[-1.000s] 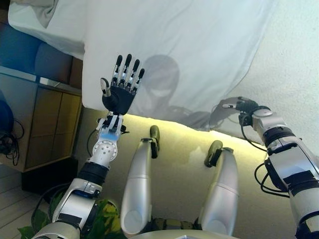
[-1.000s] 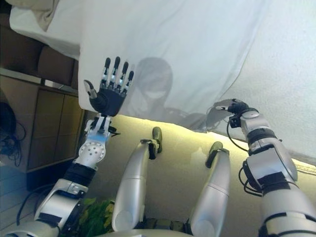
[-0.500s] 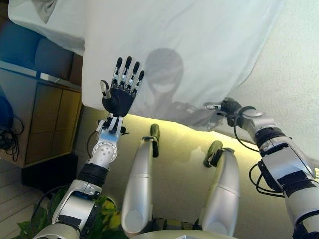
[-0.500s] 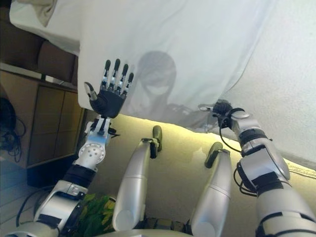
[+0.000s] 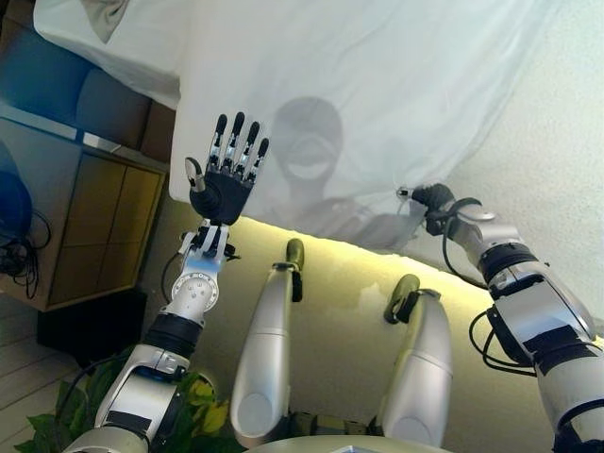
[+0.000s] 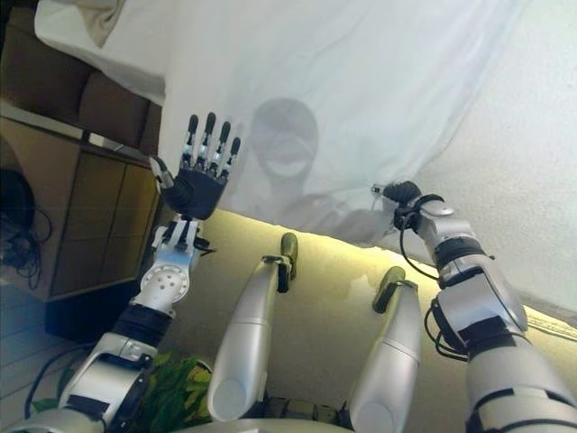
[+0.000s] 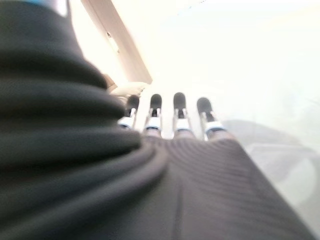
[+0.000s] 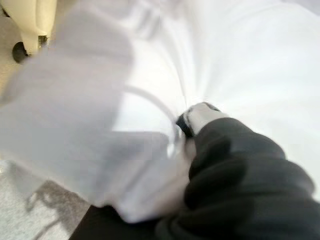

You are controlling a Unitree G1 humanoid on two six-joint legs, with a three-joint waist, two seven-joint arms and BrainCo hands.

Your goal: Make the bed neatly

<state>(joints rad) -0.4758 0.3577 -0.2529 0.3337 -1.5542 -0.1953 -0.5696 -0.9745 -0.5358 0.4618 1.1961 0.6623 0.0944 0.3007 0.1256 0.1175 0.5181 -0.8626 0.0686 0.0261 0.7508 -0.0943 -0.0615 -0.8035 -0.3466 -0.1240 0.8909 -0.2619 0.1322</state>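
A white sheet (image 5: 377,85) covers the bed and hangs over its near edge. My left hand (image 5: 226,184) is held up in front of the sheet's left corner, palm out and open, with straight fingers (image 7: 180,107) holding nothing. At the right, my right hand (image 5: 432,198) is at the sheet's hanging edge. In the right wrist view the cloth (image 8: 100,150) is bunched round my right hand (image 8: 225,165), whose fingers are curled on it.
A wooden cabinet (image 5: 90,226) stands left of the bed, with a padded headboard (image 5: 75,94) above it. A beige cloth corner (image 5: 104,11) lies at the top left. A textured white cover (image 5: 547,160) shows at the right. A green plant (image 5: 57,425) sits at the lower left.
My right hand has shifted a little to the left along the sheet's edge, and is now closing on the cloth. The left hand stays raised and open. The camera has moved slightly.
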